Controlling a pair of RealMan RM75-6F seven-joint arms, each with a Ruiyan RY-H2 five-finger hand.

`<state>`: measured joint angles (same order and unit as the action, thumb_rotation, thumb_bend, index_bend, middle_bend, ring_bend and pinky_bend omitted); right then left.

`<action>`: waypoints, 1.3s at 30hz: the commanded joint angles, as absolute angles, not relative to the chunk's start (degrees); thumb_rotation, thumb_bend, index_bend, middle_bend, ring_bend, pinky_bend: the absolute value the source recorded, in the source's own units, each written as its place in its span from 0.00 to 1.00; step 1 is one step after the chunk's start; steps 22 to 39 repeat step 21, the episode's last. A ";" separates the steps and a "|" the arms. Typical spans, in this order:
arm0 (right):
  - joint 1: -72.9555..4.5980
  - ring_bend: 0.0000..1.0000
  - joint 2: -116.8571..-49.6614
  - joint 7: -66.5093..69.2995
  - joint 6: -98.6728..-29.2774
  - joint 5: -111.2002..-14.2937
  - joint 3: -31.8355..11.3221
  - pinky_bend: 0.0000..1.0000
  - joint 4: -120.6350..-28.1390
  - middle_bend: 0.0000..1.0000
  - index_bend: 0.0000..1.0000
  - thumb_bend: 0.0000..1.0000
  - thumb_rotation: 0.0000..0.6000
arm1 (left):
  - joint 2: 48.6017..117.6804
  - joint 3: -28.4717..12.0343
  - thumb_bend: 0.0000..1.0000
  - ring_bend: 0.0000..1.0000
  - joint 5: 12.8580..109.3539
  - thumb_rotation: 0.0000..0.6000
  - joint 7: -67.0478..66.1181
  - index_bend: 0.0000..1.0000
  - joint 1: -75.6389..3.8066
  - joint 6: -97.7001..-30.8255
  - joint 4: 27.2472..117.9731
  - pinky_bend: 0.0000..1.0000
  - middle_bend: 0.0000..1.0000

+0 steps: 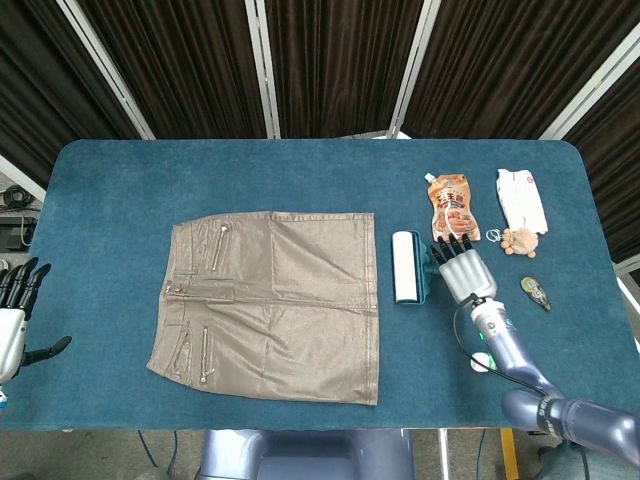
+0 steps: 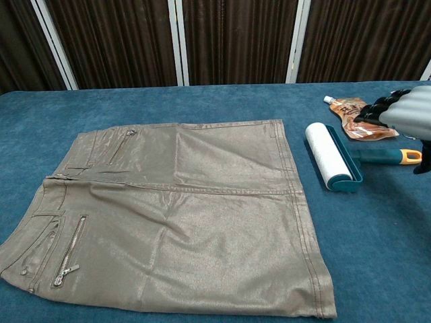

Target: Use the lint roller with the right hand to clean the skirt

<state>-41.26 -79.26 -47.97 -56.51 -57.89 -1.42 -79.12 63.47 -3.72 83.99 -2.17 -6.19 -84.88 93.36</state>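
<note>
The brown skirt point(image 1: 270, 300) point(image 2: 182, 208) lies flat on the blue table, waistband to the left. Just off its right edge lies the lint roller point(image 1: 407, 267) point(image 2: 328, 165), a white roll in a teal frame, resting on the table. In the chest view its teal handle with a yellow tip point(image 2: 411, 156) points right. My right hand point(image 1: 462, 270) point(image 2: 407, 111) hovers over the handle with fingers stretched out and holds nothing. My left hand point(image 1: 15, 310) stays at the far left table edge, fingers apart and empty.
An orange pouch point(image 1: 453, 208) point(image 2: 357, 118) lies behind the right hand. Further right are a white packet point(image 1: 521, 198), a small plush keychain point(image 1: 519, 240) and a small dark object point(image 1: 535, 291). A small white and green item point(image 1: 483, 360) sits by the right forearm.
</note>
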 commanded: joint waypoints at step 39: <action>-15.11 0.00 -63.96 -15.57 -92.82 -87.43 4.26 0.00 -98.71 0.00 0.00 0.00 1.00 | 60.81 -1.74 0.00 0.00 89.87 1.00 3.56 0.00 -3.96 -89.72 94.21 0.00 0.00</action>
